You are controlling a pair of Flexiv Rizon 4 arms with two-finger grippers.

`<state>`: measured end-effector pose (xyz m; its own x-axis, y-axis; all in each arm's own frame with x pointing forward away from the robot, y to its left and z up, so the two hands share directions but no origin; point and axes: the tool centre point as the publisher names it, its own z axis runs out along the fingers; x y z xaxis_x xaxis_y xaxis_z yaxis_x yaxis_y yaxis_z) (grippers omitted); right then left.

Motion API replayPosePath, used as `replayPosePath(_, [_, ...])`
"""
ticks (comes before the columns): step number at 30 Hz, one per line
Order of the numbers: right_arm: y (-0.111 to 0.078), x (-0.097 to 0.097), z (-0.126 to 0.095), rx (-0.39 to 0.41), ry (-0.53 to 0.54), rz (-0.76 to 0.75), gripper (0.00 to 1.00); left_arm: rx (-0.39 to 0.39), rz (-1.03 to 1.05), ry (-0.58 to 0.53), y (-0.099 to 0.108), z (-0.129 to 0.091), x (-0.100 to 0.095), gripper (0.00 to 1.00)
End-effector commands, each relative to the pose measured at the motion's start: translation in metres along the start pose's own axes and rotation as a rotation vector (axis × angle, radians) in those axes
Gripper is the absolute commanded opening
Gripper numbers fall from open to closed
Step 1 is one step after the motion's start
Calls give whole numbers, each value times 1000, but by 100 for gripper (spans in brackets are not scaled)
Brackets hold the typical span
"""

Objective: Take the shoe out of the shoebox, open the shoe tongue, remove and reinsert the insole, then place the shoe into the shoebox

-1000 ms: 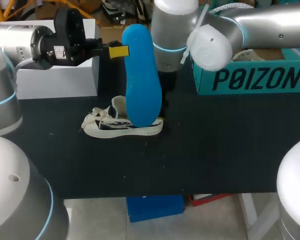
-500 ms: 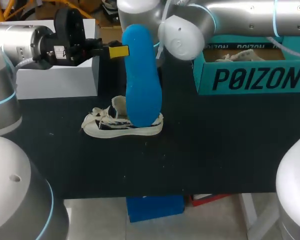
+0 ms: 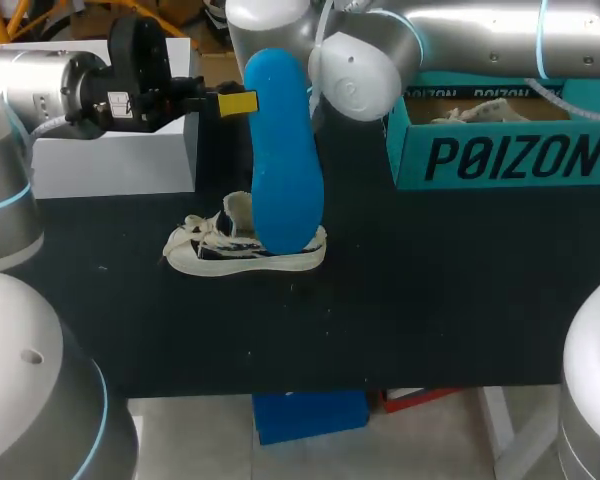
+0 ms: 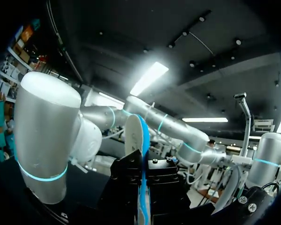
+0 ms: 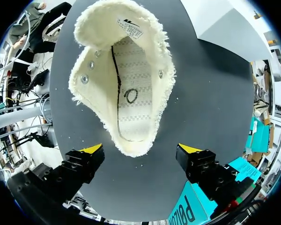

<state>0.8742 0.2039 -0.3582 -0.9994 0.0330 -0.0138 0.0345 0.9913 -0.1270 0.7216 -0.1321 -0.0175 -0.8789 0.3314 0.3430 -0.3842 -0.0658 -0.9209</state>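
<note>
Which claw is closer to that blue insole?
Left. The left gripper clamps the insole at its upper part. The right gripper hangs open over the shoe, facing its opening.

Cream canvas low shoe (image 3: 242,250) on black counter (image 3: 430,300), mid-left – blue foam insole (image 3: 283,150) upright over it. Teal cardboard shoebox (image 3: 510,155) behind right; white box (image 3: 115,160) behind left.

Ahead of right gripper (image 5: 140,149): shoe (image 5: 124,89) mouth lies free (fingers spread wide).
Beside its fingers: bare table (image 5: 210,93) on both sides.
Inside left gripper (image 4: 144,197): upright insole (image 4: 139,140) fills the gap between its fingers.
</note>
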Motion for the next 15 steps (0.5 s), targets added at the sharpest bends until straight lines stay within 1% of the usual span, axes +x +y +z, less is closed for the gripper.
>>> replayPosePath(1, [-6,2,1,-42,-9,6,100,1,2,-1,1,1,0,0])
replayPosePath(3, [-11,3,-1,-83,-26,15,100,1,2,-1,1,1,0,0])
replayPosePath(5, [-12,3,-1,-88,-28,18,100,1,2,-1,1,1,0,0])
replayPosePath(6, [-15,3,-2,-138,-40,24,100,1,2,-1,1,1,0,0])
replayPosePath(8, [-16,3,-3,-178,-49,29,100,1,2,-1,1,1,0,0])
replayPosePath(9, [-18,3,-3,-233,-60,34,100,1,2,-1,1,1,0,0])
replayPosePath(10, [-18,3,-4,-241,-62,34,100,1,2,-1,1,1,0,0])
replayPosePath(12, [-19,4,-4,-292,-73,36,100,1,2,-1,1,1,0,0])
replayPosePath(13, [-20,5,-4,-346,-84,41,100,1,2,-1,1,1,0,0])
replayPosePath(14, [-21,5,-4,-362,-87,42,100,1,2,-1,1,1,0,0])
replayPosePath(15, [-22,5,-4,-402,-95,40,100,1,2,-1,1,1,0,0])
